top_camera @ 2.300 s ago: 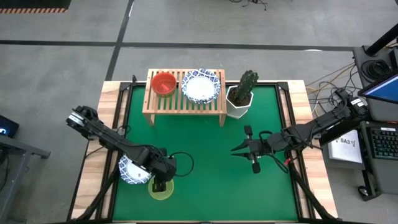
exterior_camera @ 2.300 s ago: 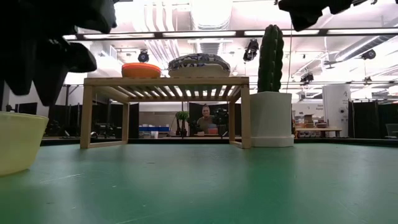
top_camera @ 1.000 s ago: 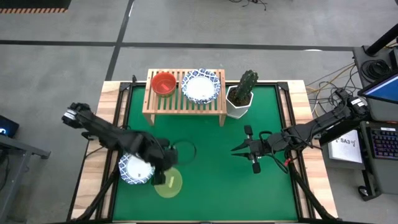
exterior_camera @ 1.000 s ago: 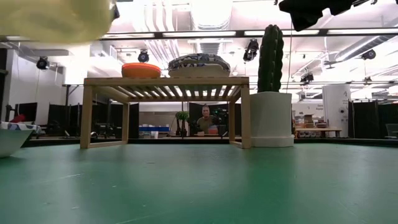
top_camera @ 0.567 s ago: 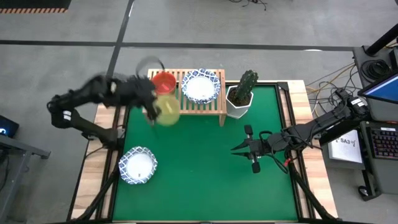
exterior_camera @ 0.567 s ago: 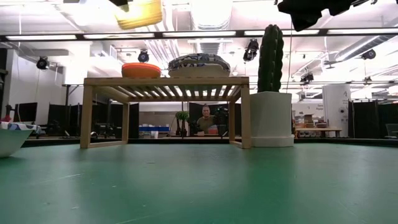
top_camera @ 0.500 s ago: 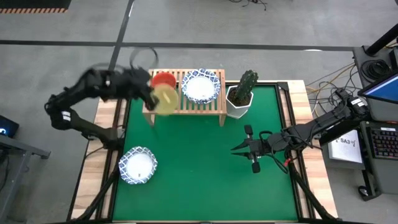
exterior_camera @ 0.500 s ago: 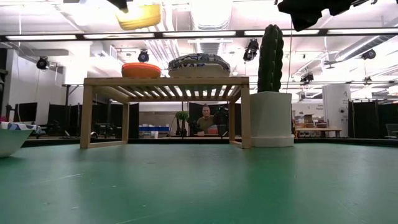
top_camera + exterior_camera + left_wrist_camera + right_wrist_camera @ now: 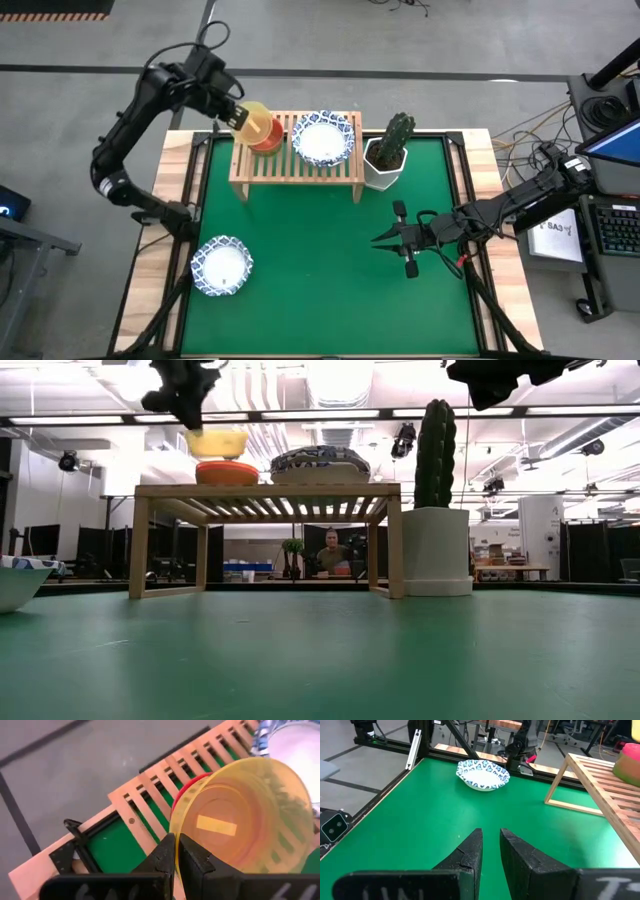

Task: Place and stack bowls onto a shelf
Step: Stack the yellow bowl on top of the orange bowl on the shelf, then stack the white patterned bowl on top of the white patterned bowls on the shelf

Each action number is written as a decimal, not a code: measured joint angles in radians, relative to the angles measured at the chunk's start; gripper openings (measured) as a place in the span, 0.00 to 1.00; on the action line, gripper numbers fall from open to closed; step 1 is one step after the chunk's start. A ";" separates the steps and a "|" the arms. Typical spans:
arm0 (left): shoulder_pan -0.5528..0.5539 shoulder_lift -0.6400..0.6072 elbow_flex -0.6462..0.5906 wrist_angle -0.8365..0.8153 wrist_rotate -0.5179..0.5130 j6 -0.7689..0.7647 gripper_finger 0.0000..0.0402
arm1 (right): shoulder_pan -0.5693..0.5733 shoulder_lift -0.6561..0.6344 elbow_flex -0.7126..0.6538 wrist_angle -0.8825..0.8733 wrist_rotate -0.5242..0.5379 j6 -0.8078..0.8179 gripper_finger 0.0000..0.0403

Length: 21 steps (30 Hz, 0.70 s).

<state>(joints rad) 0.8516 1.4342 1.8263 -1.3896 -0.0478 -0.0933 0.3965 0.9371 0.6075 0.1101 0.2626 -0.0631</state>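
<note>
A yellow bowl (image 9: 259, 125) hangs over the red bowl (image 9: 268, 140), which stands on the left end of the wooden shelf (image 9: 296, 166). My left gripper (image 9: 238, 116) is shut on it. The low view shows the yellow bowl (image 9: 218, 442) level and right above the red bowl (image 9: 226, 472); whether they touch I cannot tell. A white bowl with a blue rim (image 9: 325, 138) rests on the shelf's right part. Another such bowl (image 9: 222, 266) sits on the green mat near the left. My right gripper (image 9: 385, 240) hovers open over the mat's right half, holding nothing. My left gripper pinches the yellow bowl's rim (image 9: 175, 851) at the side toward the table's far left, one finger inside the bowl and one outside. The fingers (image 9: 162, 855) slant down from the far left. The bowl hangs mouth up over the red bowl (image 9: 186, 791).
A white angular pot with a green cactus (image 9: 388, 152) stands just right of the shelf. The shelf's slats (image 9: 150, 805) show bare left of the red bowl. Open green mat (image 9: 420, 820) lies between my right gripper (image 9: 490, 846) and the near-left white bowl (image 9: 483, 774).
My left gripper has carried the yellow bowl up from over the mat's near left, toward the far edge, then down over the red bowl at the shelf's left end. It first shut on the bowl's rim.
</note>
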 joint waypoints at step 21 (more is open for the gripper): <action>0.020 0.123 0.007 -0.008 0.041 0.084 0.07 | 0.000 0.000 -0.010 -0.002 0.000 0.019 0.14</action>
<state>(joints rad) 0.8715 1.5569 1.8332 -1.3976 -0.0071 -0.0089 0.3965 0.9367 0.5980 0.1078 0.2629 -0.0444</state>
